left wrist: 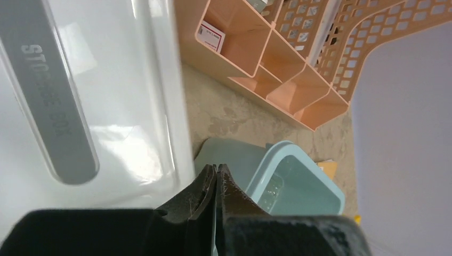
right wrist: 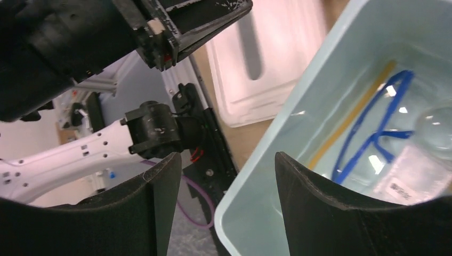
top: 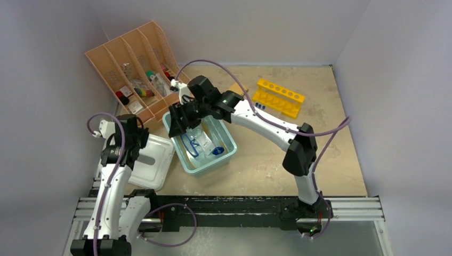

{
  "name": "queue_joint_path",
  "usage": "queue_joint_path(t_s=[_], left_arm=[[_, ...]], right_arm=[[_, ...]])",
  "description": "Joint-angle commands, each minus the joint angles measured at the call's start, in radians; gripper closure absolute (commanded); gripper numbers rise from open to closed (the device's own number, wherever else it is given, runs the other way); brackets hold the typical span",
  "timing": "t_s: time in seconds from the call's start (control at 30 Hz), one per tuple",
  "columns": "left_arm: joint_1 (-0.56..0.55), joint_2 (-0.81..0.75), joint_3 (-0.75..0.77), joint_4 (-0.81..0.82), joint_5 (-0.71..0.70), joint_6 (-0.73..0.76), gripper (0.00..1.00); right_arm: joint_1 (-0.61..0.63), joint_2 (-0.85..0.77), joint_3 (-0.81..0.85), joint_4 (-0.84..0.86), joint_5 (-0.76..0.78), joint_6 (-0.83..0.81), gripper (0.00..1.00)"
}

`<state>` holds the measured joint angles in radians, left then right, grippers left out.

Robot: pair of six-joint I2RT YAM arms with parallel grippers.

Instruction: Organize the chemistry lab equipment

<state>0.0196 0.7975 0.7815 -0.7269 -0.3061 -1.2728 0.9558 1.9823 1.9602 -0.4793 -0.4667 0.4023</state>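
Note:
The blue-rimmed goggles (top: 190,143) lie in the pale teal tub (top: 230,143) and also show in the right wrist view (right wrist: 373,128). Amber tubing (right wrist: 352,120) lies beside them. A clear cylinder with a blue base (top: 217,151) and a clear labelled bag (right wrist: 405,176) are in the tub too. Blue-capped test tubes (top: 259,106) lie by the yellow rack (top: 278,97). My right gripper (right wrist: 228,156) is open and empty over the tub's back-left rim, also seen from above (top: 181,125). My left gripper (left wrist: 217,166) is shut and empty, above the white lid's edge. The brush is hidden.
The peach slotted organiser (top: 128,69) with small items stands at the back left, close to the tub. The white storage-box lid (top: 152,160) lies left of the tub, under my left arm, and shows in both wrist views (left wrist: 80,80) (right wrist: 256,58). The tub's corner (left wrist: 277,152) is just beyond my left fingertips.

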Motion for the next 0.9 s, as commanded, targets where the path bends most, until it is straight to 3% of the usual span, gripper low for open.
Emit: queue_joint_path(t_s=[0.0, 0.17, 0.2, 0.3, 0.37, 0.6, 0.87], left_arm=[[0.006, -0.037, 0.031, 0.002, 0.045, -0.050, 1.00], [0.007, -0.028, 0.014, -0.019, 0.010, 0.018, 1.00], [0.006, -0.021, 0.005, -0.023, 0.000, 0.038, 0.95], [0.006, 0.022, -0.020, -0.032, -0.005, 0.081, 0.64], [0.006, 0.065, -0.035, -0.002, -0.001, 0.091, 0.56], [0.006, 0.306, -0.050, 0.155, -0.034, 0.143, 0.55], [0.006, 0.505, -0.022, 0.250, -0.076, 0.171, 0.65]], right_arm=[[0.016, 0.040, 0.067, -0.027, -0.139, 0.131, 0.33], [0.024, 0.071, 0.104, -0.088, -0.032, 0.144, 0.32], [0.032, 0.059, 0.093, -0.089, 0.015, 0.131, 0.33], [0.051, -0.001, 0.027, -0.061, 0.138, 0.104, 0.33], [0.055, -0.034, -0.021, -0.029, 0.180, 0.104, 0.35], [0.060, -0.130, -0.152, 0.054, 0.305, 0.111, 0.39], [0.061, -0.199, -0.225, 0.076, 0.400, 0.102, 0.41]])
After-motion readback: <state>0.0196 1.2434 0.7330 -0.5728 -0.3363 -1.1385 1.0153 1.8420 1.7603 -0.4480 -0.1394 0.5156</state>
